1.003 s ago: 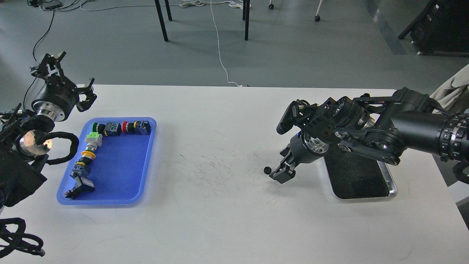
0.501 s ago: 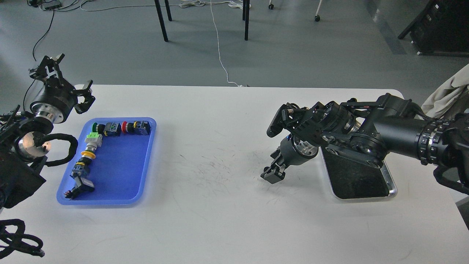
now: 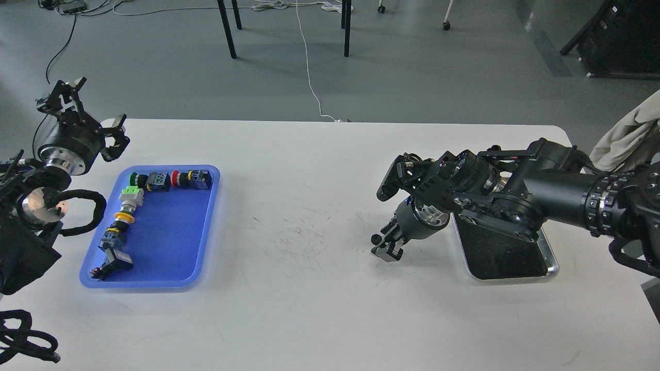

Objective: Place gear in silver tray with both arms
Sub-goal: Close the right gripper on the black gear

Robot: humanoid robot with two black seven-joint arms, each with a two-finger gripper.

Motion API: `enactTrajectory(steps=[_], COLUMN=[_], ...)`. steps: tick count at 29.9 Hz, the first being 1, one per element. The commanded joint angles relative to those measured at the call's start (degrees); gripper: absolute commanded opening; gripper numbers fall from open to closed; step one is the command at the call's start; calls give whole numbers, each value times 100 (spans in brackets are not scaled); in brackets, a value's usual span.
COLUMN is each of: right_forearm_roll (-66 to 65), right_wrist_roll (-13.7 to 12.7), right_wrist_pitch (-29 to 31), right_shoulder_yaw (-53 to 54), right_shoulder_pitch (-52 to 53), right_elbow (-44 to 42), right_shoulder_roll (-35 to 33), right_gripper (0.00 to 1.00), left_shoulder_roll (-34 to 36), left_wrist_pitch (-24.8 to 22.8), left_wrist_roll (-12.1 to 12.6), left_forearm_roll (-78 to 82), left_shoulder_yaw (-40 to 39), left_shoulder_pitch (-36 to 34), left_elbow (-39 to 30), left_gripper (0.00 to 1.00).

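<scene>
The silver tray (image 3: pixel 553 264) has a shiny metal rim and a dark reflective bottom. The blue tray (image 3: pixel 170 252) looks like smooth plastic. The white table (image 3: pixel 309 309) is matt and scuffed.

I'm working in a lab: white bench table (image 3: pixel 309 288), blue parts tray (image 3: pixel 170 257), cables trailing across grey floor (image 3: pixel 412 77).

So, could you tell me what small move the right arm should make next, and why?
Probably close the right gripper on the small black gear. The gripper is low at the white table, the gear sits at its fingertips, apparently not yet clamped, and the shiny rectangular silver tray waits just to its right.
</scene>
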Motion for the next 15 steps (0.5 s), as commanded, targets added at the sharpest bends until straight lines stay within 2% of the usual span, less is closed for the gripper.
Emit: enactTrajectory(steps=[1,7,15], right_forearm_roll=[0,0,0], right_wrist_roll=[-5,-5,-5], right_wrist_pitch=[-6,-24,-24], right_shoulder_yaw=[-3,5,-3], right_shoulder_pitch=[-8,1,10], right_elbow=[-9,-45,-62], right_shoulder_roll=[21,74,74], right_gripper=[44,42,30], left_shoulder_roll=[5,58,67], left_wrist_pitch=[0,0,0], left_wrist_roll=[-3,-38,-46], left_forearm_roll=[0,0,0], left_shoulder_yaw=[-4,-5,-5], left_shoulder_pitch=[3,3,3], left_elbow=[0,-9,-9], left_gripper=[98,98,98])
